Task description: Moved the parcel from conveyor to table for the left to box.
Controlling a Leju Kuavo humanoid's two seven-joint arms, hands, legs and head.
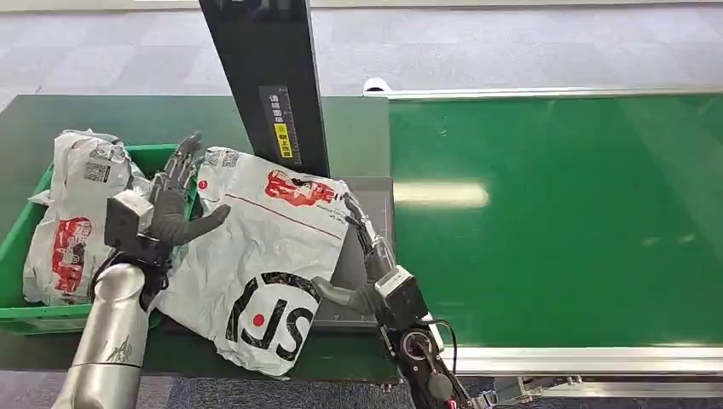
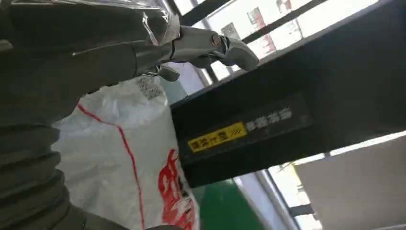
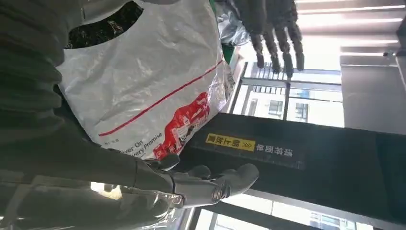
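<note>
Head view evenly lit and sharp; a pale glare band lies on the green conveyor belt (image 1: 546,213), well right of the right hand's fingers (image 1: 365,226). Both wrist views are overexposed beyond the fingertips, where bright windows (image 3: 282,108) wash out; near hand parts are soft and dark.

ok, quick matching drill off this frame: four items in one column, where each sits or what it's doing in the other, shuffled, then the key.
Items:
1. white parcel with red and black print
2. green crate
3. left hand
4. right hand

Places or states:
A. at the parcel's edge on the conveyor side
B. fingers spread, at the parcel's edge on the crate side
C. at the table's left, already holding a white parcel
D. lying on the table between the two hands, beside the black post

Pairs: 1-D, 2-C, 3-B, 4-A
</note>
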